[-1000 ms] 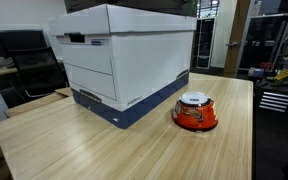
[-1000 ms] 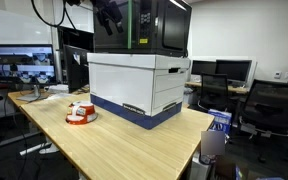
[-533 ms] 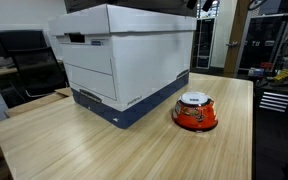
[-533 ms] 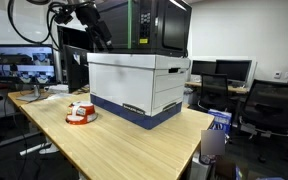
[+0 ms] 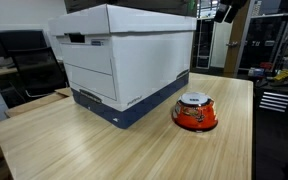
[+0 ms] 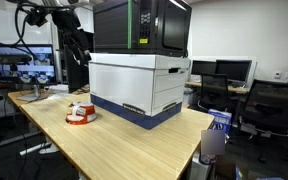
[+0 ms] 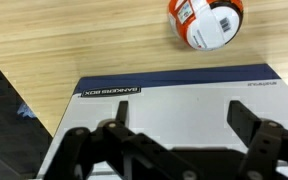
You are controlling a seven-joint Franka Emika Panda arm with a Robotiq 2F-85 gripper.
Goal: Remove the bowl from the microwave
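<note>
Scene: a pale wooden table (image 5: 104,145) in an office, with desks and monitors behind it.
Storage box: a large white boxy unit (image 6: 139,85) with a navy base band, standing on the table. It has a lid-like top rim and a slot handle at one end. In the wrist view its rim reads "BANKERS BOX".
Microwave: a black unit (image 6: 142,25) with a green stripe shows above the white unit. It rests on the lid.
Bowl: small, round and red-orange (image 5: 195,112), with dark markings and a white-grey top. It sits on the table outside the microwave, near a corner of the navy base, with a gap between them.
Arm: dark, reaching in from above (image 6: 59,15) at the end of the storage box away from the slot handle.
Gripper: fingers apart and holding nothing (image 7: 179,150). In the wrist view it hangs over the white unit, with the bowl beyond the rim on the wood.
</note>
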